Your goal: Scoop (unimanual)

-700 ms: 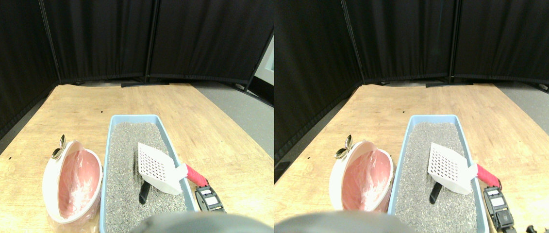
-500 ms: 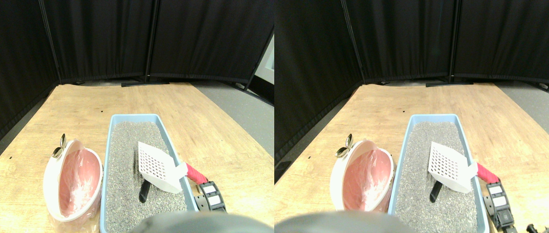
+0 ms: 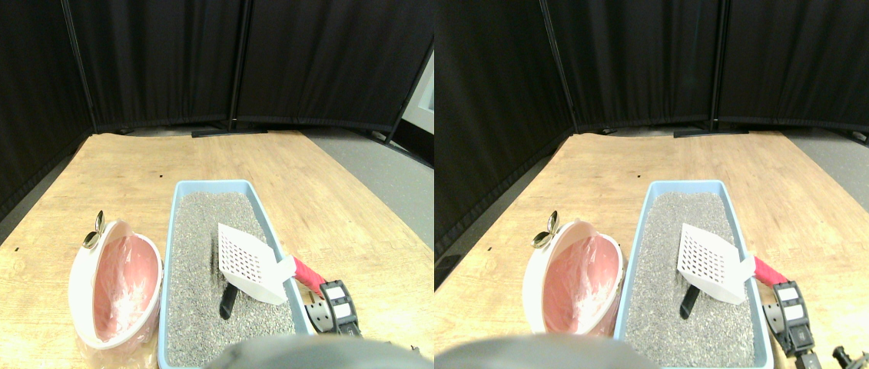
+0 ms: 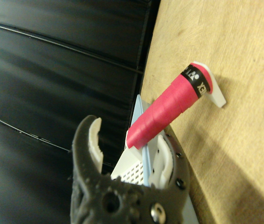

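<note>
The scoop (image 3: 252,264) lies in the blue litter tray (image 3: 268,219), its red handle (image 3: 309,276) sticking out over the rim – easy to grab. The claw (image 4: 127,154) is spread wide beside the handle, pinching nothing. One scoop, one tray, one pink bin (image 3: 116,286), on a wooden table (image 3: 134,165).

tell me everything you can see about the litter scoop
The litter scoop is white plastic with a slotted, grid-holed blade and a handle wrapped in red tape, black-banded near its white end. It lies tilted in the blue litter tray, blade on the grey litter, handle sticking out over the tray's right rim. The right gripper is close to the handle; no grasp shows. A dark object lies just under the blade.
</note>
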You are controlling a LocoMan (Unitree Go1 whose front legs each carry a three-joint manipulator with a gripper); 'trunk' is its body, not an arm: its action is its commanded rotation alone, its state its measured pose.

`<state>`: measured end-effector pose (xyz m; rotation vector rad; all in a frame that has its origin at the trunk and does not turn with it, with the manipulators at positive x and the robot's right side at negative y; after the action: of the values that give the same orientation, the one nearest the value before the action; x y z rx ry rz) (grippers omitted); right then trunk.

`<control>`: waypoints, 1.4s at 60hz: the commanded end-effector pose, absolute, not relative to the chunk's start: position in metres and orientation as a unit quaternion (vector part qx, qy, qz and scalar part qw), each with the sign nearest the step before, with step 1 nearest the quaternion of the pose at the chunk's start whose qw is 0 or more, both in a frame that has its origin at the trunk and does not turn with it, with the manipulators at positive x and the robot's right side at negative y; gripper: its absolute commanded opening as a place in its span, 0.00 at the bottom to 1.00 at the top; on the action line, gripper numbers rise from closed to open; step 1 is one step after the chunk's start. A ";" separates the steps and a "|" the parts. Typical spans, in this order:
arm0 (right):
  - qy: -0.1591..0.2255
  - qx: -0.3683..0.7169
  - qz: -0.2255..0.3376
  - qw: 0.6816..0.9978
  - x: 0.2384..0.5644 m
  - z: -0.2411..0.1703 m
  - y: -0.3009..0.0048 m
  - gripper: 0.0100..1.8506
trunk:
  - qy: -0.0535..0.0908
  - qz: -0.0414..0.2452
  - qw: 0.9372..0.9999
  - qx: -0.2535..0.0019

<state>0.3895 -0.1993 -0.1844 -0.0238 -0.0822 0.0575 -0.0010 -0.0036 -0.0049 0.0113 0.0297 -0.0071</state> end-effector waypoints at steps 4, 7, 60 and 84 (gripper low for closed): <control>-0.060 0.006 0.023 0.998 0.393 -0.183 -0.203 0.44 | 0.016 -0.005 1.000 -0.001; -0.059 0.027 0.023 0.998 0.394 -0.184 -0.203 0.48 | 0.017 -0.006 1.000 -0.001; -0.057 0.105 -0.005 0.993 0.427 -0.196 -0.209 0.46 | 0.024 -0.007 1.000 -0.006; -0.050 0.122 -0.027 0.991 0.438 -0.201 -0.209 0.46 | 0.021 -0.007 1.000 -0.004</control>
<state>0.4354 -0.2080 -0.2052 0.2437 -0.0656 -0.0462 -0.0024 -0.0045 -0.0050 0.0076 0.0337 -0.0192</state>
